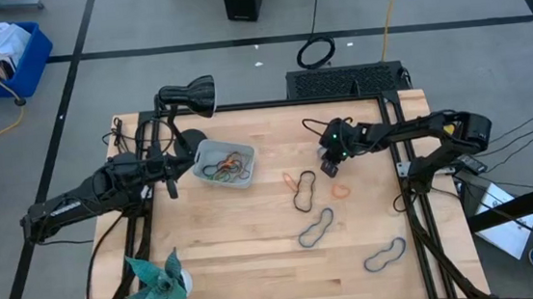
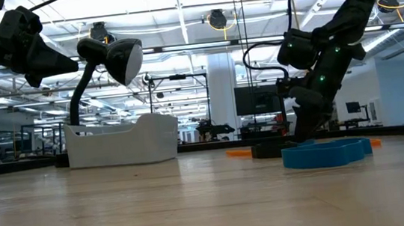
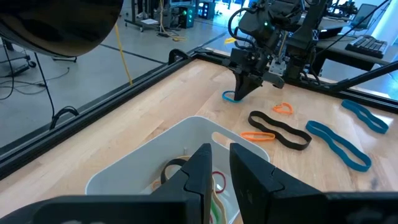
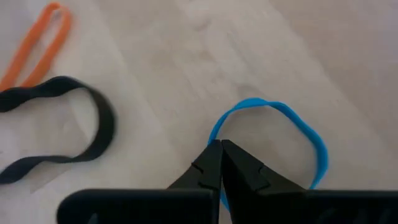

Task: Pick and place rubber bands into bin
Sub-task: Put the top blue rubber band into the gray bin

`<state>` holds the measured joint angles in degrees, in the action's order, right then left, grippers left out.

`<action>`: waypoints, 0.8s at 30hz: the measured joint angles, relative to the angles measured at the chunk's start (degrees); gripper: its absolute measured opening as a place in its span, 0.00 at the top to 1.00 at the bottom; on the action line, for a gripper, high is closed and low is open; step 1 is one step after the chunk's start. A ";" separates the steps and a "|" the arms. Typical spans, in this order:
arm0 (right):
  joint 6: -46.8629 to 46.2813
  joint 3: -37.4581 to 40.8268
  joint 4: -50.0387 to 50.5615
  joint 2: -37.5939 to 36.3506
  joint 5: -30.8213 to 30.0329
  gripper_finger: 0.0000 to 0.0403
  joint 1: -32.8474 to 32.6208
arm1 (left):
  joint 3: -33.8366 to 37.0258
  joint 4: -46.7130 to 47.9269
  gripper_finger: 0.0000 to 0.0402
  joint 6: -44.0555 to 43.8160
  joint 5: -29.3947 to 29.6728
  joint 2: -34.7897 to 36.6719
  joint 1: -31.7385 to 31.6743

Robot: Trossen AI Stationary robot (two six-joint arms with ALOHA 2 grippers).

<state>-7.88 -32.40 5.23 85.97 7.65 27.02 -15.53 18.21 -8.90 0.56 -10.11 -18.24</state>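
Observation:
The light grey-blue bin (image 1: 207, 156) stands left of the table's middle and holds several rubber bands (image 1: 229, 164). On the wood lie a black band (image 1: 305, 193), two orange bands (image 1: 296, 180) (image 1: 341, 189) and two blue-grey bands (image 1: 317, 227) (image 1: 385, 253). My right gripper (image 1: 330, 170) is down at the table, behind these, shut on a small blue band (image 4: 298, 124). My left gripper (image 3: 221, 163) hovers high by the bin's left side, empty, with a narrow gap between its fingers. My right gripper pinches the blue band's strand (image 4: 213, 132) between its two fingertips, at one side of the loop. The fingers come from above, pointing down. The rest of the loop lies flat on the wood, as the left wrist view (image 3: 231, 97) also shows.
A black desk lamp (image 1: 192, 94) stands at the table's far left, behind the bin. A teal plant-shaped toy (image 1: 157, 285) sits at the near left corner. Black cables (image 1: 125, 133) run along the table's left side.

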 joint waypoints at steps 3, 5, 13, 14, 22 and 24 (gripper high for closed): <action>0.11 0.00 -0.04 0.00 1.75 0.99 -0.55 | 0.00 0.01 0.84 0.06 0.00 0.00 0.02; 0.17 0.00 -0.42 0.00 2.07 0.99 -0.65 | 0.00 -0.01 0.84 0.14 0.00 0.00 0.01; -1.33 0.00 -2.67 -0.04 2.11 0.99 -0.65 | 0.00 -0.01 0.84 0.13 0.00 0.00 0.02; -2.20 0.02 -3.12 -0.03 2.15 0.99 -0.65 | 0.00 -0.01 0.84 0.13 0.00 0.00 0.01; -7.78 0.11 -7.74 0.11 3.18 0.99 -0.67 | 0.00 0.01 0.84 0.13 0.00 0.00 0.01; -8.03 0.11 -7.89 0.11 3.12 0.99 -0.67 | 0.00 -0.01 0.84 0.11 0.00 0.00 0.02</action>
<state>-15.91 -32.29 -2.65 86.08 10.77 26.35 -15.53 18.20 -8.80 0.56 -10.11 -18.22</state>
